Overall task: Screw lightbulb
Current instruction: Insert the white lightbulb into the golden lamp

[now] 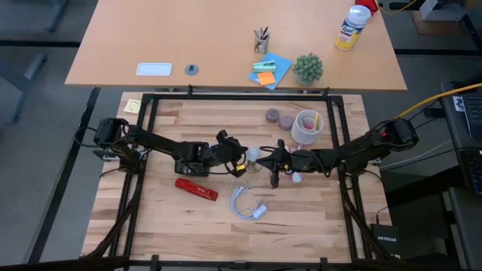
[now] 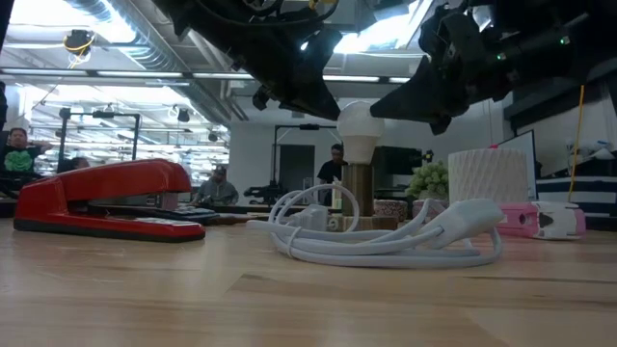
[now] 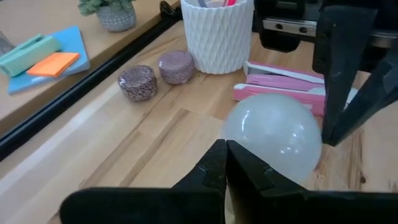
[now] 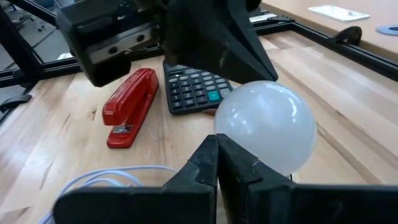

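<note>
You see the lightbulb standing upright on a short brown cylinder near the middle of the counter — its round white globe is on top. Both arms meet over it. The left hand comes from the left side and its two fingers are pressed together, grasping nothing; in its wrist view the closed tips sit just in front of the globe. The right hand comes from the right side, also clenched with fingers together, and its tips are just beside the bulb as well. Whether either hand really touches the glass, you cannot tell from these views.

In front of the bulb a coiled white cable lies on the counter, and a red stapler lies to the left of it. A dark calculator is under the left arm. Behind the right hand stands a white ribbed cup, with two small round tins beside it — and a pink object lies near the bulb.
</note>
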Robot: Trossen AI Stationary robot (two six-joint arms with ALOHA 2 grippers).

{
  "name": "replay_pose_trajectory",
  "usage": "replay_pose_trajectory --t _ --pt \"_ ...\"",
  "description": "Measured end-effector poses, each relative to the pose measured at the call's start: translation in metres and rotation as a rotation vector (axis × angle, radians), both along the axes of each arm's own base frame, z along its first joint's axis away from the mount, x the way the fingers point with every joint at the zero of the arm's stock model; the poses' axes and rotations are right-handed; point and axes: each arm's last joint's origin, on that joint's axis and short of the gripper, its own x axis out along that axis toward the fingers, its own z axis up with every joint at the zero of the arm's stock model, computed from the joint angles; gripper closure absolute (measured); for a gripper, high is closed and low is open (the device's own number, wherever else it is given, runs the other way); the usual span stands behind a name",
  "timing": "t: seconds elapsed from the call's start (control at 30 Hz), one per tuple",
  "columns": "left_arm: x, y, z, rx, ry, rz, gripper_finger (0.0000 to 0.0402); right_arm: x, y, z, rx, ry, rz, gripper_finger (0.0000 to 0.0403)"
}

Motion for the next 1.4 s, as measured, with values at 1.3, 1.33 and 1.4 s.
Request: replay_pose_trajectory --t 1.3,1.33,1.4 --pt "0.0 -0.009 0.002 -0.002 -0.022 -0.034 0.0401 -0.001 -0.004 -0.002 -0.026 0.013 -0.148 0.0395" --pt "0.001 -0.009 0.002 -0.001 -0.023 -0.034 0.0401 -0.001 -0.004 -0.002 -0.026 0.013 -0.148 0.0395" --pt "0.0 -0.009 0.002 0.005 -0.024 -0.022 0.0401 -0.001 -0.004 -0.002 -0.027 0.013 -0.148 0.0395"
